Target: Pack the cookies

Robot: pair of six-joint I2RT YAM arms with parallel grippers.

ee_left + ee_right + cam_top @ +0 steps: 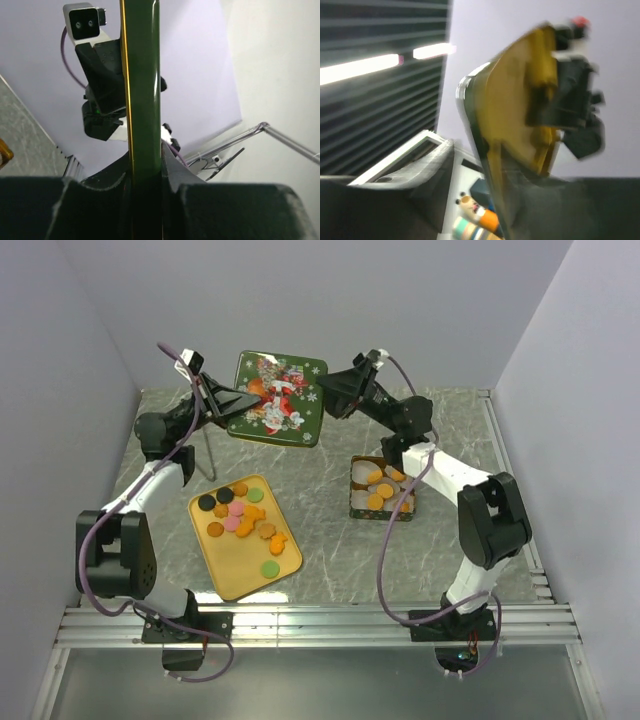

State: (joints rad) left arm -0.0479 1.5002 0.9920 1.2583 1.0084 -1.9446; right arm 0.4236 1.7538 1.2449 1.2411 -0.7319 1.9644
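Many cookies (240, 512) on tray (240, 575); jaws away at lid (276, 398).

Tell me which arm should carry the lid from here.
Right, probably. The left gripper is shut on the lid at its edge. The right gripper sits at the opposite edge, but its wrist view is too blurred to show a grip.

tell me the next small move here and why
Probably ease the right gripper further onto the lid's edge and close it: the left gripper is clamped on its opposite edge, so the right one can take the lid over.
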